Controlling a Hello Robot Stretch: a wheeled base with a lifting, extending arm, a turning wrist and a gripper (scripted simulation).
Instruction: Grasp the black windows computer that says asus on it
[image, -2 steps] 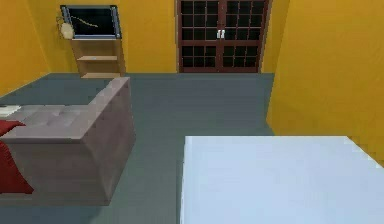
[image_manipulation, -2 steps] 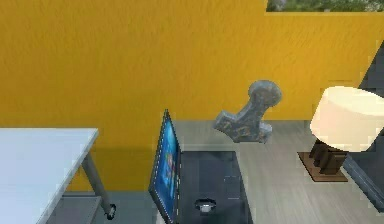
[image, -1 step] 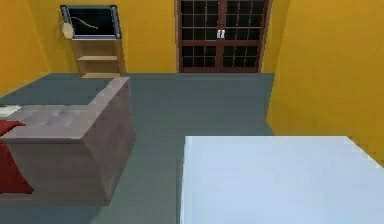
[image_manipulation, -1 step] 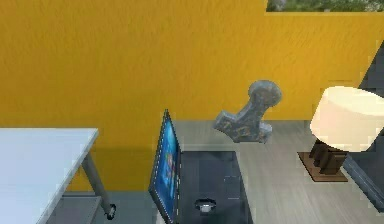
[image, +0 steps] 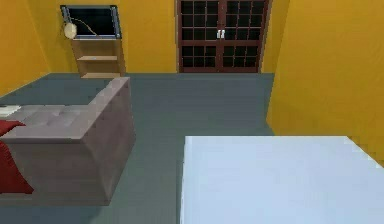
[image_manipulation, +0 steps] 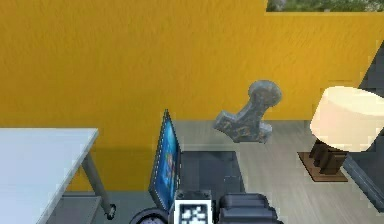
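— What is hidden or hard to make out?
— The gripper (image_manipulation: 150, 214) is cut by the arm side view's bottom edge, just below the laptop (image_manipulation: 165, 160). How its fingers are set cannot be told, nor whether anything is held. The laptop is seen nearly edge-on, lid raised, on a light grey surface near the orange wall.
— And open room?
— The laptop is flanked by a white table (image_manipulation: 40, 160) and a lamp (image_manipulation: 345, 120). Ahead, bare floor (image: 180, 105) is left between a sofa (image: 80, 135) and the table.
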